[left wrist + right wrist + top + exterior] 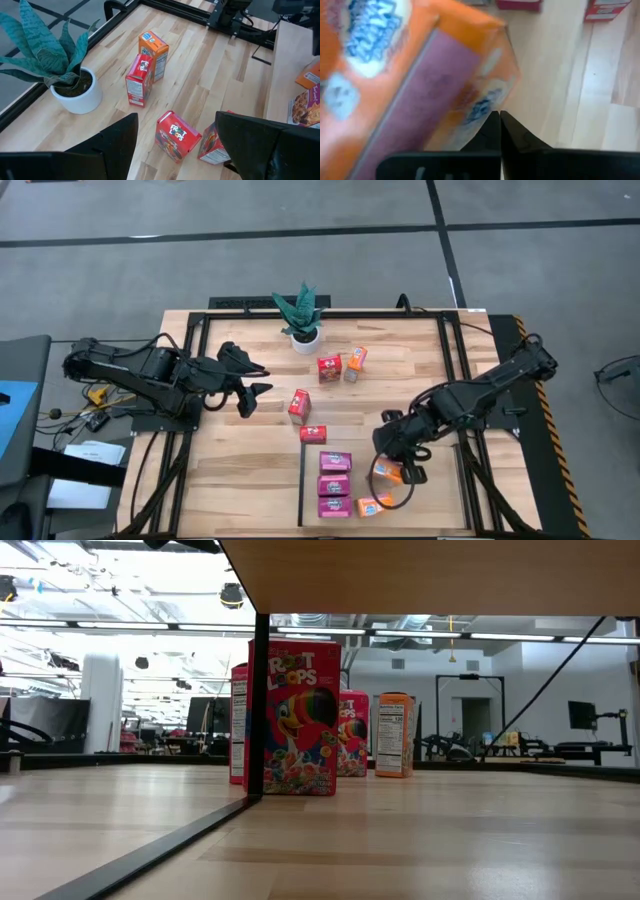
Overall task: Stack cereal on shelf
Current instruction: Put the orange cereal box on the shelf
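Note:
In the high view three magenta cereal boxes (334, 484) lie in a row on the shelf (440, 500), beside its black strip. Two orange boxes are on the shelf too, one (368, 505) next to the magenta row and one (388, 472) under my right gripper (408, 468), which is shut. That orange box (415, 75) fills the left half of the right wrist view. Three red boxes (299, 405) and one orange box (356, 358) are on the tabletop. My left gripper (254, 383) hovers open left of them, with a red box (176, 135) lying ahead of its fingers. My right gripper has its shut fingertips (492, 127) at a lower corner of the orange box (485, 107), coming from the table's right side and slanting down. I cannot tell whether they touch the box. The box lies on the shelf.
A potted green plant (303, 320) stands near the far edge. Black frame rails (448, 370) run along the table's sides. In the low view a red box (300, 718) stands behind a black upright, with more boxes behind it. Bare wood lies at the near left.

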Available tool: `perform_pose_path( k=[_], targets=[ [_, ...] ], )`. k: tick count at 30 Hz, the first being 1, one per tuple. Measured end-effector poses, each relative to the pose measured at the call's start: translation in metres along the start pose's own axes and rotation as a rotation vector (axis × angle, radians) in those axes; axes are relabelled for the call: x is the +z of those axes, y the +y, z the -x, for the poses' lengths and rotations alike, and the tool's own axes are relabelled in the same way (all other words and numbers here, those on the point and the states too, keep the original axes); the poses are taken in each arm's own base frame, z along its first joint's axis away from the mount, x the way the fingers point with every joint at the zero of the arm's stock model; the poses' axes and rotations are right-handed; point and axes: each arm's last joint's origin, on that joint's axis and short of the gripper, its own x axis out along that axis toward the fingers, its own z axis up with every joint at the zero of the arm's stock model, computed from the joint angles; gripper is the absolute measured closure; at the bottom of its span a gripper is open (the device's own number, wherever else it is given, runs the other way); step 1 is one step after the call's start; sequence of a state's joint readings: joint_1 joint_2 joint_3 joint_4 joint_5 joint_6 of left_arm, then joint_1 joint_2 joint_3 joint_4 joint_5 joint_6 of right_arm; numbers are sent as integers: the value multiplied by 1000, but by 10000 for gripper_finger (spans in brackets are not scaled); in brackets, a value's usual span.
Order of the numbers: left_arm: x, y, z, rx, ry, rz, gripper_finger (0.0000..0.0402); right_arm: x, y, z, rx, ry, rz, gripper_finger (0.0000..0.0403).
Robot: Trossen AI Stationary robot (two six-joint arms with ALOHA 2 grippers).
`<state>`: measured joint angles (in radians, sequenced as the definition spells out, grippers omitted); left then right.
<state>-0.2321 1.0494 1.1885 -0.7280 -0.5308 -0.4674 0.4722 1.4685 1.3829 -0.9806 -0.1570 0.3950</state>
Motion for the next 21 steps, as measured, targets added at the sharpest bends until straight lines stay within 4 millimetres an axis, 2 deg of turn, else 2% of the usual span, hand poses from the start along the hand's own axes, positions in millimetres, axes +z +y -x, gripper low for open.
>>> perform_pose_path(
  k=[7,16,21],
  targets=[
    [0,0,0,4,-2,16,146,-1,-1,-8,20,-6,5,371],
    [0,0,0,4,-3,44,146,1,-2,-21,79,-41,66,395],
    [0,0,0,4,-3,52,146,1,-2,-21,81,-46,68,377]
  ],
)
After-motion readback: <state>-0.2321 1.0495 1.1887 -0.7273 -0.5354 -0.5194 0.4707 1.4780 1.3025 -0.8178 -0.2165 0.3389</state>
